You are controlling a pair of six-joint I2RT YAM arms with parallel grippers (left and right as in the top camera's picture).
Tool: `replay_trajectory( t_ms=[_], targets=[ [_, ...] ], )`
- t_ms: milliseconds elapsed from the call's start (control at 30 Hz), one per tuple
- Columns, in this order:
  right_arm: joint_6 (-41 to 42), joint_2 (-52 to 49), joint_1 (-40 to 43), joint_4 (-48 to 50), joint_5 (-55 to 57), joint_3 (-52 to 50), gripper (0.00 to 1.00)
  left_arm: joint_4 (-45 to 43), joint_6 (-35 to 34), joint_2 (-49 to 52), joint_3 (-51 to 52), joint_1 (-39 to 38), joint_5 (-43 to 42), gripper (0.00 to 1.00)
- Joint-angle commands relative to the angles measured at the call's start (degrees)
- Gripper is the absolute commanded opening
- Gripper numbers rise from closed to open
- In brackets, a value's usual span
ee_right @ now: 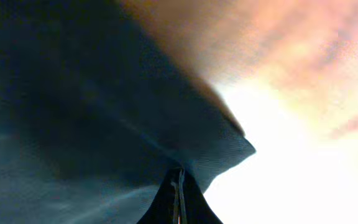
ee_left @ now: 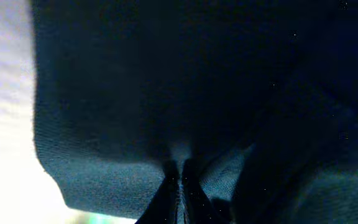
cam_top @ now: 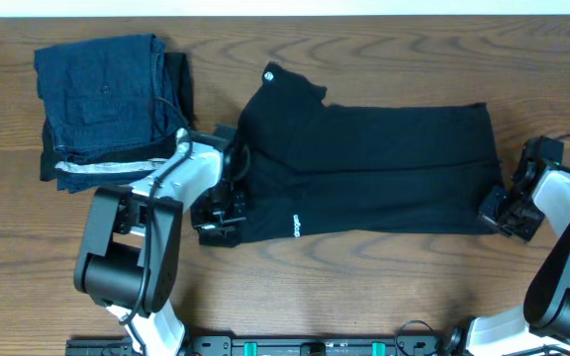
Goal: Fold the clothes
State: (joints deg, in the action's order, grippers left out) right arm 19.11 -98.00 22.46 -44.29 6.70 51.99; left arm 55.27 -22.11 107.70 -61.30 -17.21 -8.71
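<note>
The black T-shirt (cam_top: 364, 168) lies folded lengthwise across the middle of the table, a tiny white logo near its front left edge. My left gripper (cam_top: 218, 213) is shut on the shirt's front left corner; in the left wrist view the fabric (ee_left: 166, 93) fills the frame and the closed jaws (ee_left: 180, 186) pinch it. My right gripper (cam_top: 498, 210) is shut on the shirt's front right corner; in the right wrist view the closed fingers (ee_right: 179, 186) pinch a pointed fabric corner (ee_right: 229, 149).
A pile of dark blue folded garments with a white-striped edge (cam_top: 107, 104) sits at the back left, close behind my left arm. The wooden table (cam_top: 384, 277) shows in front of the shirt.
</note>
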Motion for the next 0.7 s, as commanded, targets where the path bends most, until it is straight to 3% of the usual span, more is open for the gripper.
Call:
replay_trajectory(
  t_ms=[0, 200, 367, 533, 667],
  targets=[
    [5.33, -0.11, 2.1, -1.2, 6.4, -1.57, 0.01, 0.37, -2.21, 3.85, 3.13, -4.42, -1.36, 0.07],
    [6.8, 3.21, 3.08, -3.58, 6.36, -1.36, 0.01, 1.09, -3.72, 3.74, 3.1, -10.97, -1.14, 0.07],
    [6.43, 10.12, 2.91, -4.96, 2.91, 0.7, 0.01, 1.7, -3.76, 1.55, 2.86, -11.91, 0.11, 0.06],
    [-2.14, 17.53, 2.25, -5.33, -12.63, 4.98, 0.12, 7.19, -4.61, -4.98, -1.14, -10.25, 8.35, 0.06],
    [-6.03, 20.26, 0.98, -5.95, -15.91, 6.95, 0.12, 10.56, -4.07, -12.2, -5.81, -8.81, 12.85, 0.06]
  ],
)
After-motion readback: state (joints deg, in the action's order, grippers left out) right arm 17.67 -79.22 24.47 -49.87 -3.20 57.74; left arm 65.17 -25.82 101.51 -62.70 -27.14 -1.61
